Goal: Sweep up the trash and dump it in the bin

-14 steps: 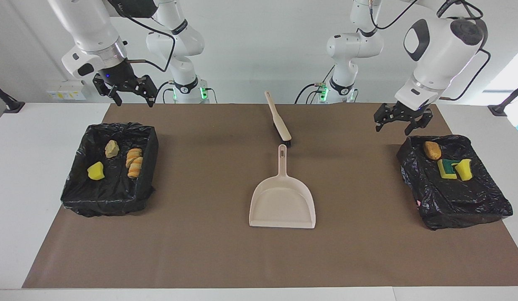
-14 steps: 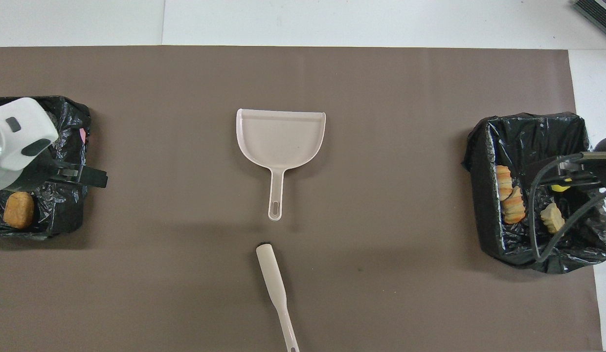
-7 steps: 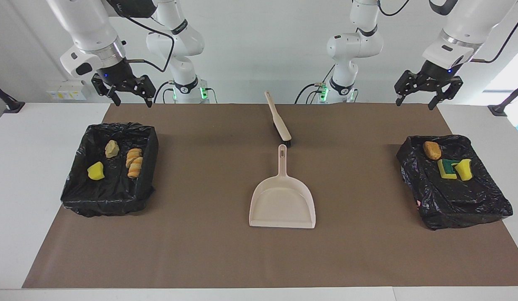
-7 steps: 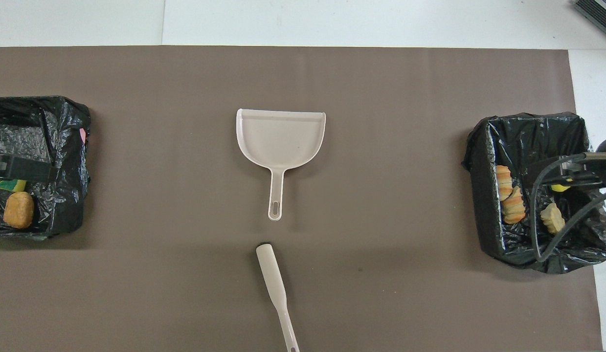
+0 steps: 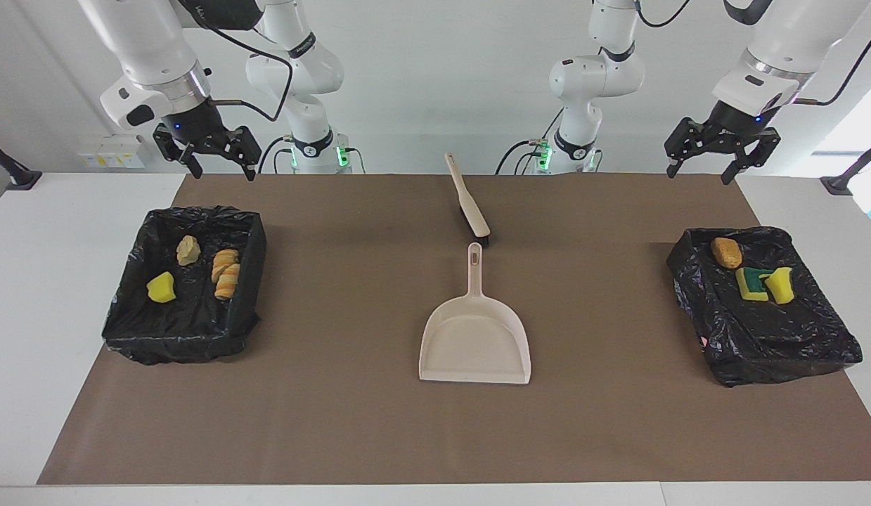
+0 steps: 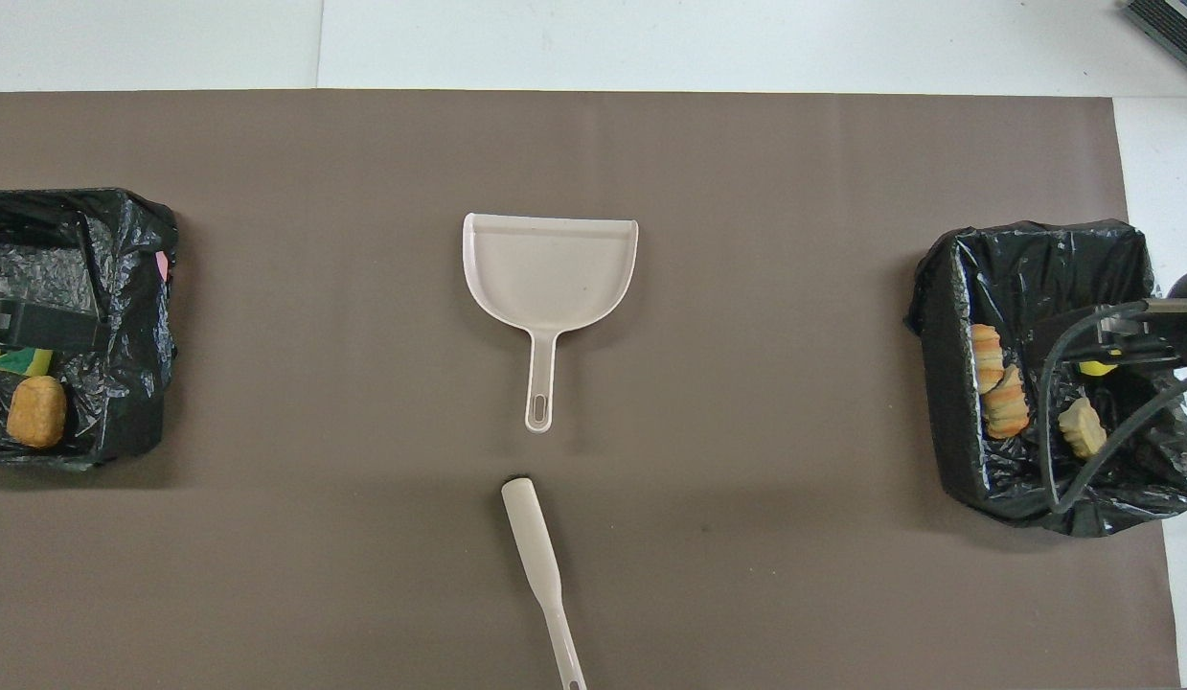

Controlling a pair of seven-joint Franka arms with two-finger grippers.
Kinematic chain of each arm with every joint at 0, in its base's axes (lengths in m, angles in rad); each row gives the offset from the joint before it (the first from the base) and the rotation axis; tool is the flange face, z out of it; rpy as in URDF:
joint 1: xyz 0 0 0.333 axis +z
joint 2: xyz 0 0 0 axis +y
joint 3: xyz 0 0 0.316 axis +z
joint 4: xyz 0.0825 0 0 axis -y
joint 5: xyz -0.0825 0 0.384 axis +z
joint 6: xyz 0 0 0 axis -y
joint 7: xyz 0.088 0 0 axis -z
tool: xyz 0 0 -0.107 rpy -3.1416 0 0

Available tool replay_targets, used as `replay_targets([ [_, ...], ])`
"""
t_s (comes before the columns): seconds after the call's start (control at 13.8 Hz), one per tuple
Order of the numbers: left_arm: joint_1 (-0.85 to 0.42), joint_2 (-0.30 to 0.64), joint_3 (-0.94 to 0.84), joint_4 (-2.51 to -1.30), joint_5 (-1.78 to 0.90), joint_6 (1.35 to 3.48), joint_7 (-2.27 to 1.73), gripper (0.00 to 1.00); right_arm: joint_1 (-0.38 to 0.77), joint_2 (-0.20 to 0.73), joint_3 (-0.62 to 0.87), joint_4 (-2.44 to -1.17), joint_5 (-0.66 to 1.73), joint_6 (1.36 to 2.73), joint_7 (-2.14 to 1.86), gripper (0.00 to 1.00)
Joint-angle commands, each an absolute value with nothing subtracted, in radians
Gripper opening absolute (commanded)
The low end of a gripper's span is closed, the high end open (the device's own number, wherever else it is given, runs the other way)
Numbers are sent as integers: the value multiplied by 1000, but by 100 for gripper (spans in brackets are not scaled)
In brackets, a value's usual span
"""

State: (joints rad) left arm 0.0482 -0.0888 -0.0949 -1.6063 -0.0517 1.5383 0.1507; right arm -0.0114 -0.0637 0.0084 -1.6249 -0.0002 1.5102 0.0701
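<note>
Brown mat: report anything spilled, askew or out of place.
Nothing stands out. The brown mat is bare of trash; scraps sit inside both bins. Dustpan and brush lie flat mid-table.

Sponge & bread scraps (image 5: 226, 273) in both black-lined bins (image 5: 129, 323).

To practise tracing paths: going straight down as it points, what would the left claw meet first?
Likely the black-lined bin under the left claw, though depth is unclear.

In the overhead view we lose part of the bin (image 6: 124, 287) at nine o'clock to the picture's edge. The brush (image 6: 540, 565) is cropped at six o'clock, and a cable (image 6: 1082, 422) crosses the trash (image 6: 1082, 426) at three o'clock.
</note>
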Motion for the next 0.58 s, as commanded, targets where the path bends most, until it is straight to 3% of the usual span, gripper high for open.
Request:
replay_targets([
  [0.0,55,-80,-100,-1572,-58,1473,144,100,-25,-89,15,-1660,0,1539,68,100],
  [0.51,58,-89,-100,-1591,-68,1502,107,100,-25,-89,15,-1660,-2,1539,66,100],
])
